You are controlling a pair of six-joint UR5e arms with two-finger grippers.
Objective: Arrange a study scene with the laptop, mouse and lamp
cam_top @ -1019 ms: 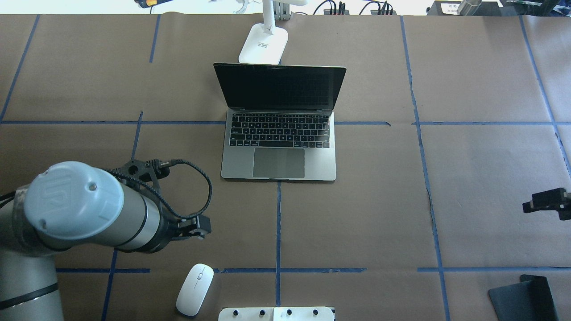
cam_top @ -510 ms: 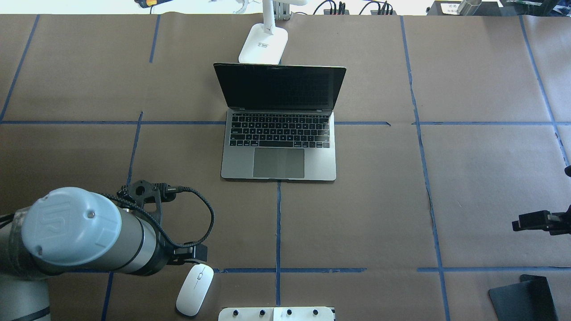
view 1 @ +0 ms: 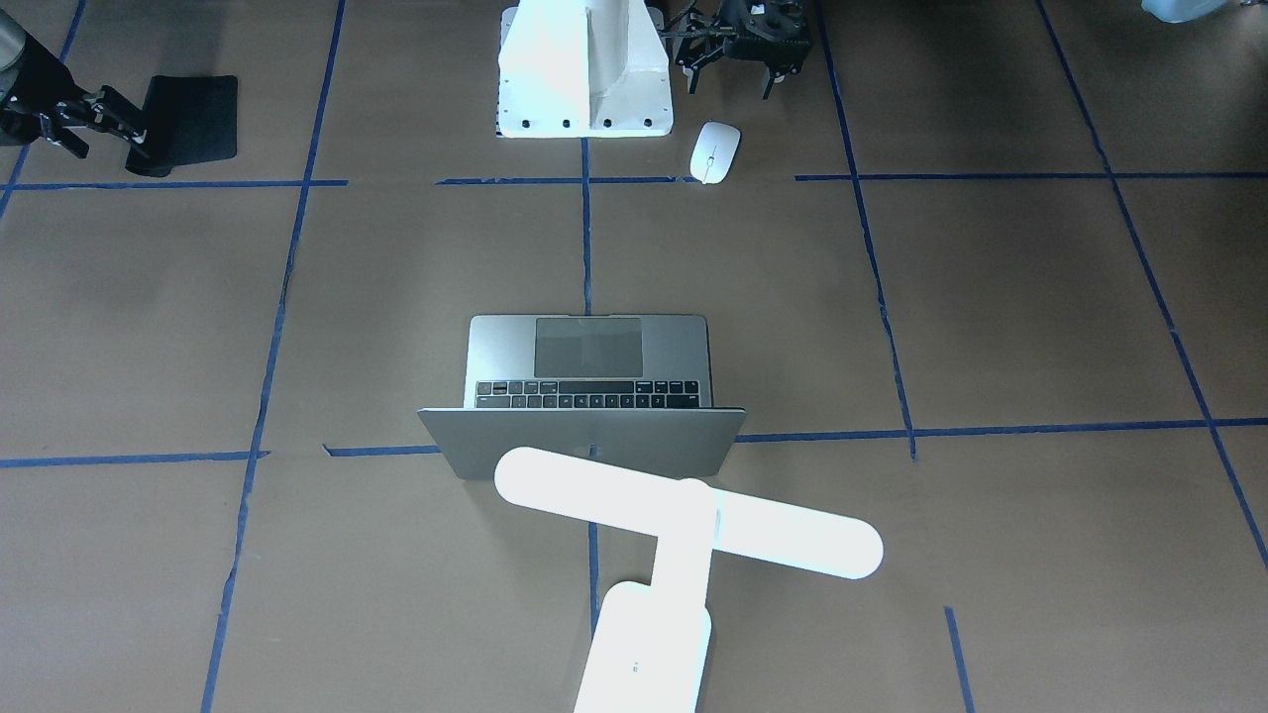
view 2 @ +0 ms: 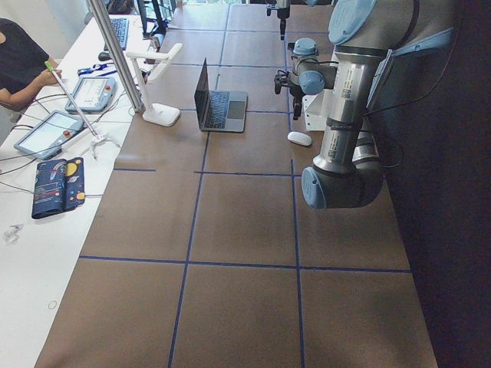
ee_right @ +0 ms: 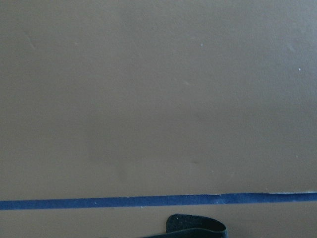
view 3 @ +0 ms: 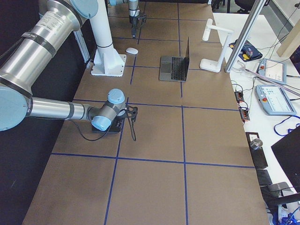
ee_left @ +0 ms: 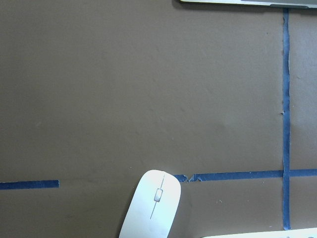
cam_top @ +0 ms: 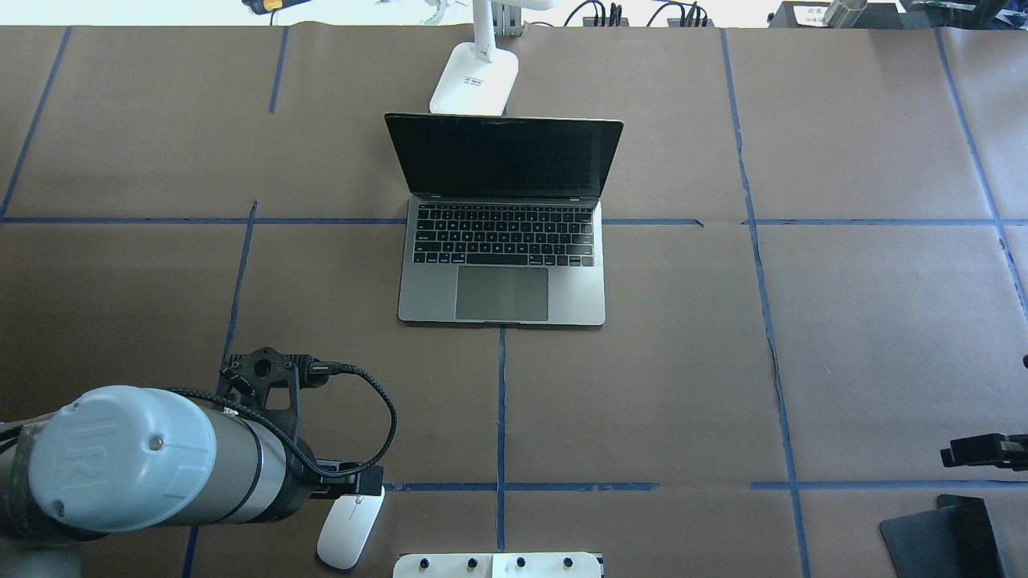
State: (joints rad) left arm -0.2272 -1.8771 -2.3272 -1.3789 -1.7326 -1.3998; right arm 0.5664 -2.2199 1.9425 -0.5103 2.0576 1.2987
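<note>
The grey laptop [cam_top: 502, 273] stands open mid-table, also in the front view [view 1: 589, 347]. The white lamp [view 1: 684, 510] stands behind it, its base [cam_top: 474, 80] at the far edge. The white mouse [cam_top: 345, 534] lies near the robot's base, also in the front view [view 1: 714, 152] and low in the left wrist view [ee_left: 153, 208]. My left gripper [view 1: 731, 87] hangs open and empty, just beside and above the mouse. My right gripper [view 1: 109, 144] is open and empty next to the black mouse pad [view 1: 188, 117].
The white robot pedestal [view 1: 584, 79] stands right beside the mouse. The mouse pad [cam_top: 940, 534] lies at the near right corner; its edge shows in the right wrist view [ee_right: 195, 225]. Blue tape lines cross the brown table cover.
My left arm has moved back toward the robot's base, and its wrist now covers the mouse's far end. My right gripper has moved back toward the mouse pad.
</note>
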